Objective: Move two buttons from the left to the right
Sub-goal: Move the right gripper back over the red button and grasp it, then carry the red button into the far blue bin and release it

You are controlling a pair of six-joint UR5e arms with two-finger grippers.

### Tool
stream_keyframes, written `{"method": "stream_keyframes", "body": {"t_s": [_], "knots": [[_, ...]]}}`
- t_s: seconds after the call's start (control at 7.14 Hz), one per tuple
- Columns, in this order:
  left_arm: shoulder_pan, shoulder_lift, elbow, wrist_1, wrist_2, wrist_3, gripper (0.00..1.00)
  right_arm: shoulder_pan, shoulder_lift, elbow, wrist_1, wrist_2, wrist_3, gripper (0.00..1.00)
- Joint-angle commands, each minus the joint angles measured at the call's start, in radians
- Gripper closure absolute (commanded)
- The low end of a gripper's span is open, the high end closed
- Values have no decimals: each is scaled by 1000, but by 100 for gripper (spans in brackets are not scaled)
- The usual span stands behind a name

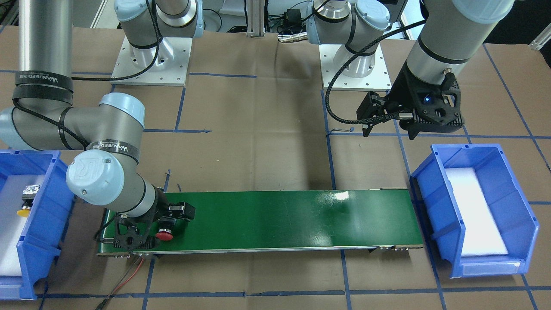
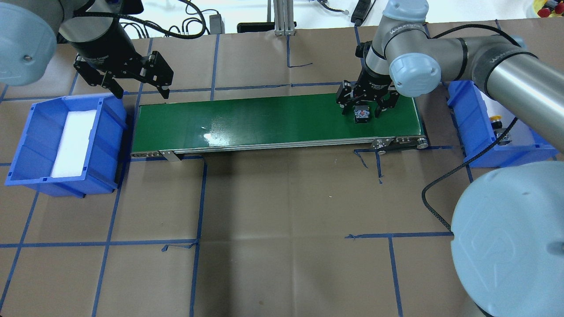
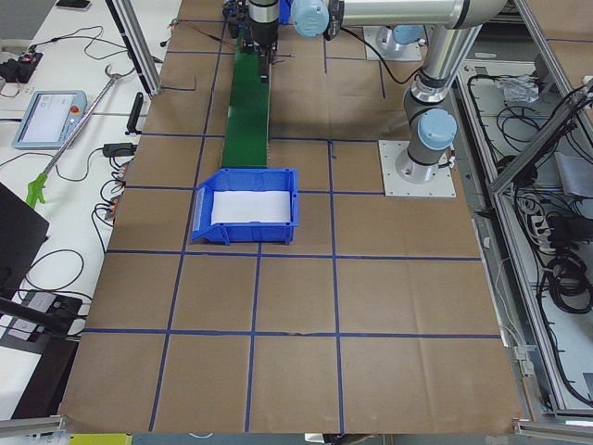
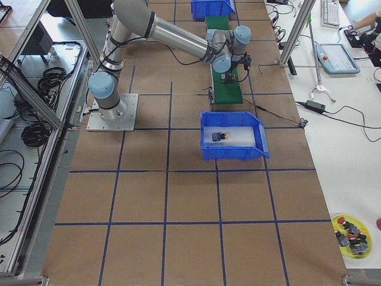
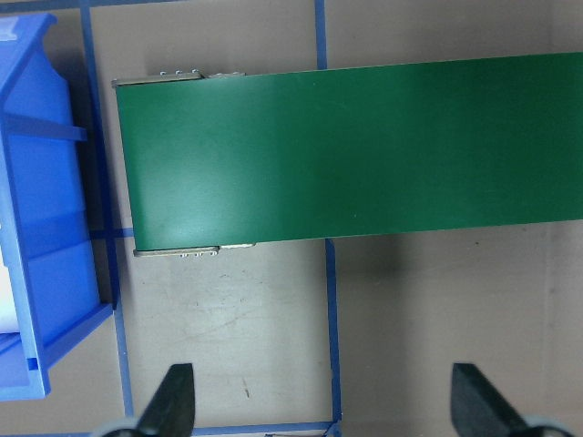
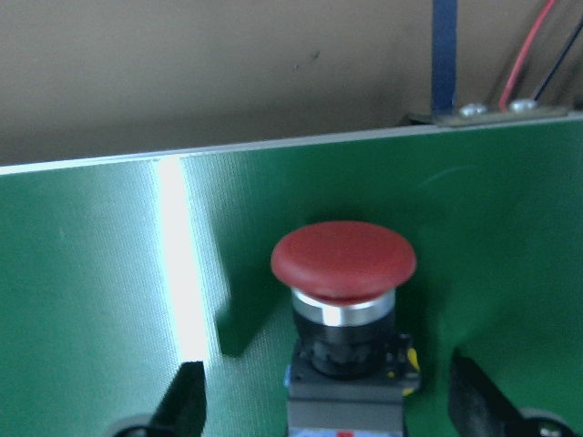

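The red button [image 6: 344, 264] stands on the green conveyor belt [image 2: 264, 123] near its right end, cap pointing to the belt's far edge. My right gripper [image 2: 362, 110] is low over the red button [image 2: 361, 115], open, with one finger on each side and a gap between fingers and button. In the front view this right gripper [image 1: 157, 226] straddles the red cap [image 1: 164, 235]. The yellow button [image 1: 24, 211] lies in the right blue bin [image 1: 43, 215] on white foam. My left gripper [image 2: 141, 90] hangs open and holds nothing, above the table behind the belt's left end.
The left blue bin [image 2: 26, 145] holds only a white foam pad. Red and black wires [image 1: 129, 275] trail from the belt's right end. A yellow dish [image 4: 351, 235] with spare parts sits at the table corner. A person's hand [image 4: 369, 24] rests beside a pendant.
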Motion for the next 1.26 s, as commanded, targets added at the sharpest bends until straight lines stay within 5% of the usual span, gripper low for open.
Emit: {"method": "stream_keyframes", "body": {"t_s": [0.0, 0.56, 1.12], "knots": [[0, 0, 0, 0, -1, 0, 0, -1, -6, -3, 10, -45, -7, 93], [0, 0, 0, 0, -1, 0, 0, -35, -69, -38, 47, -142, -39, 94], [0, 0, 0, 0, -1, 0, 0, -383, -124, -207, 167, -195, -534, 93]]}}
